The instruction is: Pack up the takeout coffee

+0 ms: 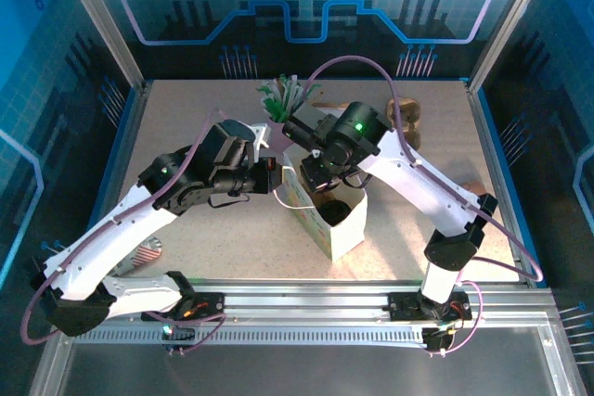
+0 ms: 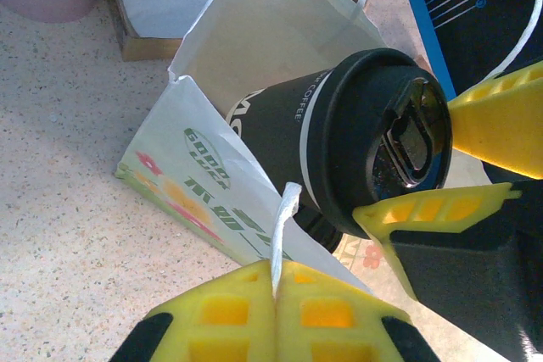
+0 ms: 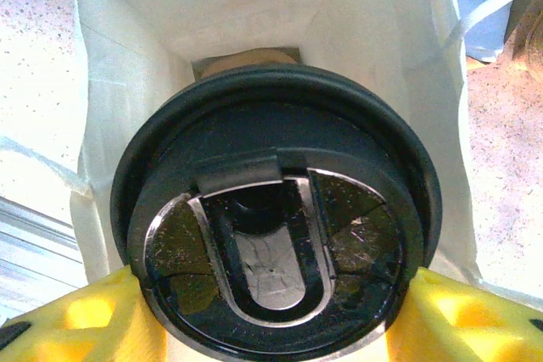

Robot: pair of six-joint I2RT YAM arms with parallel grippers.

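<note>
Right gripper [image 2: 411, 163] clamped the black lid [image 2: 356, 133] of the dark coffee cup [image 2: 276, 129] between half-spread jaws. The cup was tilted base-first into the mouth of the white paper bag [image 2: 191, 171] at mid-table [image 1: 176, 118], with the bag's floor straight beyond along its long axis. Left gripper [image 2: 276, 294], at the bag's left, pinched its handle [image 2: 286, 218] fully closed.

Coffee cup [image 2: 344, 137] partway in the bag [image 2: 254, 31], something brown behind it
</note>
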